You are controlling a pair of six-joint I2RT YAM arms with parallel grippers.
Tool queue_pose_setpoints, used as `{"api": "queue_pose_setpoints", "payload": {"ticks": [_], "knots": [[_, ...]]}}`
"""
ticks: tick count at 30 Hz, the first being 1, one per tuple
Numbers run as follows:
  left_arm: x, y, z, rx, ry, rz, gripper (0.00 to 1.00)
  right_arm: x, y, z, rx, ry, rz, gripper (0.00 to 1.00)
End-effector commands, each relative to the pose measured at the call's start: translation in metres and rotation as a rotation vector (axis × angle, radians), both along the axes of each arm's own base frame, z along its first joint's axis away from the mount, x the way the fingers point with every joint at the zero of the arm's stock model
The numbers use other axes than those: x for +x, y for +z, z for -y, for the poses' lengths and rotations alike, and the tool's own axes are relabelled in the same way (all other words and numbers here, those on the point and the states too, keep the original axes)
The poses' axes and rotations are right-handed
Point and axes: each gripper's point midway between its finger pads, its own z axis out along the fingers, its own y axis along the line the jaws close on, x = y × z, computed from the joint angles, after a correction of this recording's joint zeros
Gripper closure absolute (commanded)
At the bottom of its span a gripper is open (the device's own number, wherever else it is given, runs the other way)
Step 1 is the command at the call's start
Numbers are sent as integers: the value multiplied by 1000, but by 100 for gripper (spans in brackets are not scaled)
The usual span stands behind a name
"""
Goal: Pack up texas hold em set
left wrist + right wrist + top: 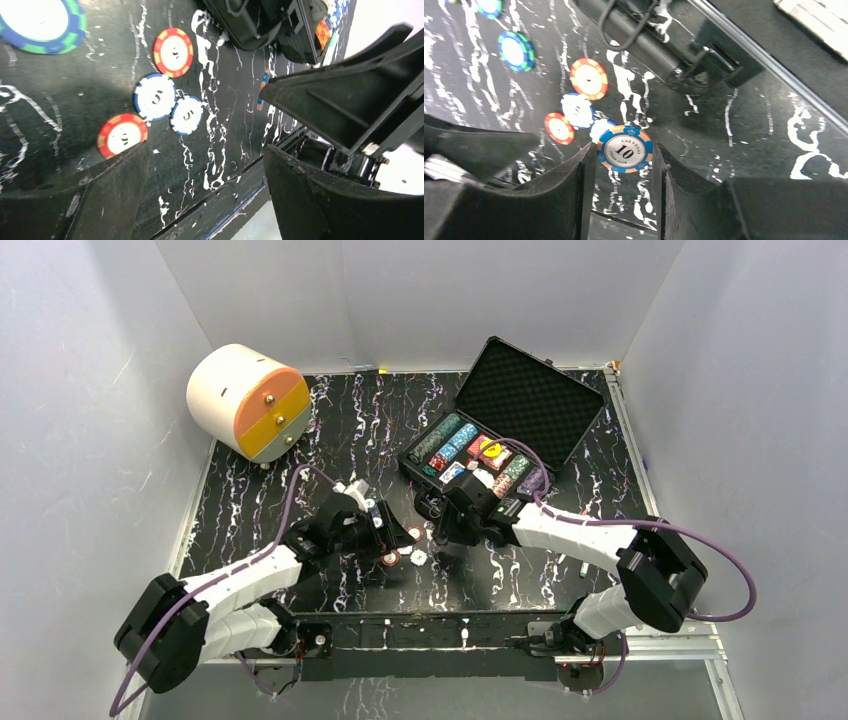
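Note:
The black case stands open at the back right, with rows of coloured chips in its grey foam. My right gripper is in front of the case. In the right wrist view it is shut on a blue-and-orange "10" chip, held by its edges. Loose chips lie on the table below: an orange-red one, a white-blue one, a red one and a blue-green one. My left gripper is open and empty beside these chips.
A white-and-orange round drawer unit stands at the back left. A green pen lies near the right arm. The case's front wall and handle are close behind the right gripper. The two grippers are very near each other.

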Motion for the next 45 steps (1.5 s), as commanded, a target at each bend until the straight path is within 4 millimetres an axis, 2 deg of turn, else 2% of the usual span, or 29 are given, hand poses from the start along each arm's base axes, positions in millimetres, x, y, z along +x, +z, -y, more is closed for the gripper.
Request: {"api": "queue_pose_setpoints", "payload": {"ticks": [1, 8, 12, 19, 25, 30, 35, 36, 38, 41, 45], "knots": [[6, 22, 32, -131, -61, 142, 20, 12, 31, -28, 194, -82, 29, 58], [9, 22, 45, -185, -48, 183, 32, 10, 37, -42, 276, -97, -13, 58], [15, 21, 45, -163, -42, 232, 34, 6, 36, -49, 310, -93, -43, 57], [28, 21, 36, -140, 35, 289, 52, 6, 37, -55, 333, -87, -61, 57], [27, 28, 44, -189, 7, 302, 62, 4, 37, -59, 352, -83, -77, 57], [29, 34, 45, -217, 19, 325, 75, 2, 36, -64, 367, -77, -101, 57], [30, 36, 48, -219, 4, 334, 100, 2, 36, -67, 375, -63, -100, 57], [30, 36, 48, -216, 1, 336, 100, 3, 36, -67, 373, -58, -94, 56], [30, 36, 47, -209, 1, 344, 100, 6, 38, -67, 366, -42, -70, 53], [31, 37, 45, -168, -15, 355, 100, 18, 51, -62, 342, 9, 5, 37], [34, 46, 40, -80, -76, 381, 100, 46, 91, -41, 316, 78, 178, 23]]}}
